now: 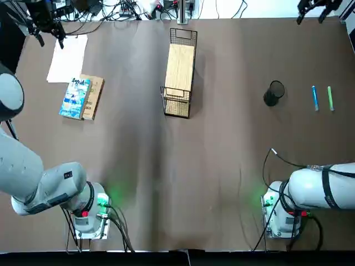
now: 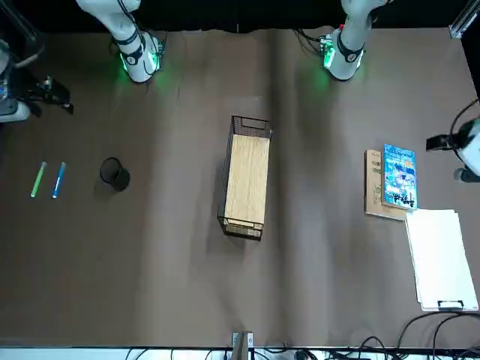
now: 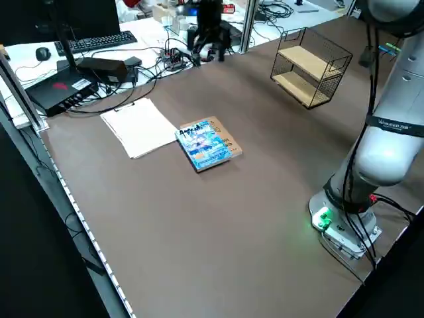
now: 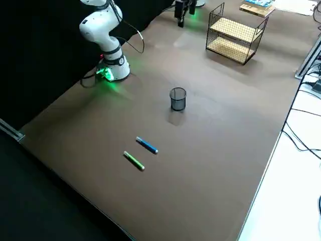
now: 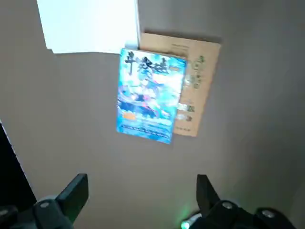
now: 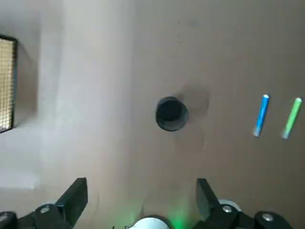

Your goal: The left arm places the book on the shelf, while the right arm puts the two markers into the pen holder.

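Observation:
The light-blue book (image 1: 75,98) (image 5: 150,95) lies flat at the table's far left, partly on top of a brown book (image 1: 95,97). My left gripper (image 5: 140,183) (image 1: 50,39) hangs open high above it, holding nothing. The black wire shelf (image 1: 180,69) with its wooden top stands at the middle of the table. At the right stands the black pen holder (image 1: 273,93) (image 6: 171,113), and beyond it the blue marker (image 1: 315,98) (image 6: 260,115) and the green marker (image 1: 330,98) (image 6: 291,118) lie side by side. My right gripper (image 6: 140,186) (image 1: 310,16) is open, empty, high over that area.
A white paper sheet (image 1: 67,58) lies just beyond the two books. Cables (image 1: 122,8) and desk equipment run along the far edge. Both arm bases (image 1: 91,213) (image 1: 283,213) glow green at the near edge. Bare brown table (image 1: 183,177) spans between them.

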Controlling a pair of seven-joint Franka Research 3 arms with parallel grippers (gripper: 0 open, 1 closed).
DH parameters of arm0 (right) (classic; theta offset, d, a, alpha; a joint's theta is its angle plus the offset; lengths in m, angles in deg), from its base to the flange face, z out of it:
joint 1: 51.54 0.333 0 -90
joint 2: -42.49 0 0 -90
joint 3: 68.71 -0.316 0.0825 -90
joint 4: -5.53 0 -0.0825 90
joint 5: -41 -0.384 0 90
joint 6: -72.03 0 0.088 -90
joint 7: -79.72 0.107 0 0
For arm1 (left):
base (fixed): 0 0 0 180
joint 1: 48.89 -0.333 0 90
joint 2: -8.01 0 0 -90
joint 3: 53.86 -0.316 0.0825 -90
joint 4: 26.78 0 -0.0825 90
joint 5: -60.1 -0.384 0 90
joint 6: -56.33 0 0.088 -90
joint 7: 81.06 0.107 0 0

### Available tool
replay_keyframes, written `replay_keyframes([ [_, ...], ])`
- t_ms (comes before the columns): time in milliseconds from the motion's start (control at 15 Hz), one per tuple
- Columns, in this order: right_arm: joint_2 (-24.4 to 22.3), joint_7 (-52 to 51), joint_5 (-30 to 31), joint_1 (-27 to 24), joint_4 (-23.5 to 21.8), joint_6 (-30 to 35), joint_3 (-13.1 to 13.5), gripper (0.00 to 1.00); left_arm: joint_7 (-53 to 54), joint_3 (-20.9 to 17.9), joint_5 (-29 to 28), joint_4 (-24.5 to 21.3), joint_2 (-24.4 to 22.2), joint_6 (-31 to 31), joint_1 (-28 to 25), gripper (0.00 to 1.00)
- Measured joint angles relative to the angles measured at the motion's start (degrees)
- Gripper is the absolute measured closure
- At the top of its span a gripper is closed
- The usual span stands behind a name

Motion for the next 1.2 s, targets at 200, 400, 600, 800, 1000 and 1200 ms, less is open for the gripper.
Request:
replay_keyframes([
  [200,1.9,-0.6,0.5,-8.0,-0.9,-0.1,0.2,0.00,1.7,0.0,0.1,0.3,3.8,-3.5,-4.7,0.00],
  [400,9.7,-4.5,4.6,-17.0,-1.7,-6.0,0.7,0.01,2.9,-0.1,13.6,1.9,9.7,-6.2,-15.7,0.00],
  [600,15.2,-5.1,5.4,-20.9,-1.9,-14.0,0.7,0.01,4.6,0.0,24.1,2.1,13.5,-6.5,-22.4,0.00],
  [800,21.3,-6.7,5.6,-25.2,-2.0,-22.0,0.7,0.01,10.4,0.0,36.6,2.3,19.9,-7.0,-29.1,0.00],
  [1000,26.1,-11.8,5.5,-29.0,-2.2,-27.4,0.7,0.01,19.9,0.0,40.3,2.5,26.3,-9.6,-32.3,0.00],
  [1200,30.5,-13.0,5.4,-30.1,-6.7,-37.9,0.5,0.06,27.3,0.1,40.9,2.8,32.5,-13.7,-33.0,0.00],
])
